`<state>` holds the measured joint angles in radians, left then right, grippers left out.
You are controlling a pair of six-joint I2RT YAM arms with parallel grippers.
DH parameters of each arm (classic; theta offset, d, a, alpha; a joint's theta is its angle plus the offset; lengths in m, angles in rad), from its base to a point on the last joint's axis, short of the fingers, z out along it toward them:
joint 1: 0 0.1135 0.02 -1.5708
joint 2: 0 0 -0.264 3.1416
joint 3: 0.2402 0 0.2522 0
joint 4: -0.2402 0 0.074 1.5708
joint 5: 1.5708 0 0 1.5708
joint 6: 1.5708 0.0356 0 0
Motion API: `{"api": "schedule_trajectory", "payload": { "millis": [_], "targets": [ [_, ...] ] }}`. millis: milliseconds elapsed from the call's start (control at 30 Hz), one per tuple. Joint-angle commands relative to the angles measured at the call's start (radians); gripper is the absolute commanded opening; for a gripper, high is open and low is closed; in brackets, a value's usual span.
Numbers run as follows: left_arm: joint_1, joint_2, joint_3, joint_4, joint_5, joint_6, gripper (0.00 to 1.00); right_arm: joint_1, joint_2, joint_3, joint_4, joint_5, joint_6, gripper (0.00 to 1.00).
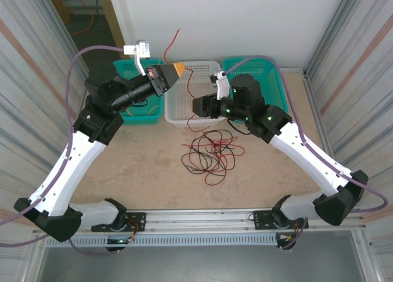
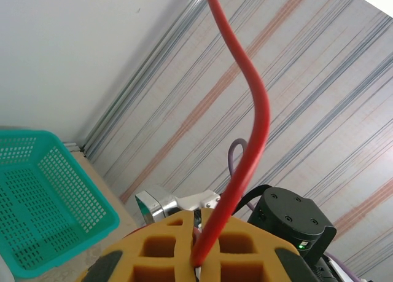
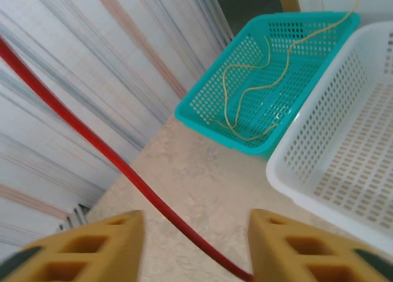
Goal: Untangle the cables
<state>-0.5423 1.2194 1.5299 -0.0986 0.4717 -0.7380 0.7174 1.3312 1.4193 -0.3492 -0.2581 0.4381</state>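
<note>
Cables (image 1: 212, 152): the red and black ones sit in a loose knot on the tabletop (image 1: 141, 165), just in front of the white basket (image 1: 198, 79). By my read the job is somewhere short of halfway.

One win on the board: a pale yellow cable (image 3: 232, 125) lies alone in the teal basket (image 3: 202, 116) on the left.

Now it's the red cable (image 2: 245, 159). The left hand (image 2: 198, 265) has its fingers pressed together on it and holds it high, one end poking upward and the rest hanging down clear of the heap. The right hand (image 3: 193, 233) is spread, with that red line running through the gap close to one finger but not pinched.

Left to do, I'd judge: lay the red one in a basket, then separate whatever remains in the pile.

The surface is a pale beige, mottled, matte top, with nothing to snag a wire. Ribbed metal side walls (image 1: 24, 79) with faint stripes close in on both flanks, and a plain white back wall (image 1: 245, 18) stands behind the baskets.
</note>
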Motion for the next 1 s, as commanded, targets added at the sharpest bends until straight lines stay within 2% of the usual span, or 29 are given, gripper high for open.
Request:
{"api": "schedule_trajectory", "payload": {
  "millis": [0,100,267,300,367,433,467,533,633,733,967],
  "targets": [
    [0.013,-0.011,0.017,0.044,0.013,-0.005,0.00,-0.007,-0.001,0.033,0.027,-0.027,-0.012,0.23],
    [0.020,-0.009,0.005,0.049,0.014,-0.011,0.00,-0.007,-0.006,0.028,0.026,-0.033,-0.013,0.01],
    [0.039,-0.020,-0.027,0.021,-0.011,0.017,0.00,-0.009,-0.030,0.024,0.020,0.019,-0.017,0.00],
    [0.041,-0.025,-0.036,0.001,-0.024,0.043,0.03,-0.012,-0.034,0.027,0.011,0.044,-0.023,0.00],
    [0.041,-0.041,-0.055,-0.076,-0.090,0.109,0.32,-0.026,-0.036,0.058,-0.038,0.137,-0.045,0.00],
    [0.042,-0.056,-0.079,-0.162,-0.174,0.162,0.55,-0.057,-0.017,0.117,-0.112,0.232,-0.063,0.00],
    [0.041,-0.063,-0.097,-0.205,-0.215,0.179,0.62,-0.086,-0.004,0.146,-0.140,0.253,-0.066,0.00],
    [0.042,-0.081,-0.143,-0.258,-0.267,0.200,0.70,-0.149,0.019,0.200,-0.170,0.271,-0.069,0.00],
    [0.043,-0.110,-0.223,-0.314,-0.310,0.212,0.70,-0.251,0.097,0.327,-0.245,0.298,-0.082,0.00],
    [0.042,-0.140,-0.318,-0.345,-0.337,0.186,0.63,-0.345,0.187,0.421,-0.296,0.315,-0.092,0.00],
    [0.042,-0.159,-0.537,-0.257,-0.255,0.085,0.61,-0.464,0.382,0.434,-0.302,0.310,-0.110,0.00]
  ]
}}
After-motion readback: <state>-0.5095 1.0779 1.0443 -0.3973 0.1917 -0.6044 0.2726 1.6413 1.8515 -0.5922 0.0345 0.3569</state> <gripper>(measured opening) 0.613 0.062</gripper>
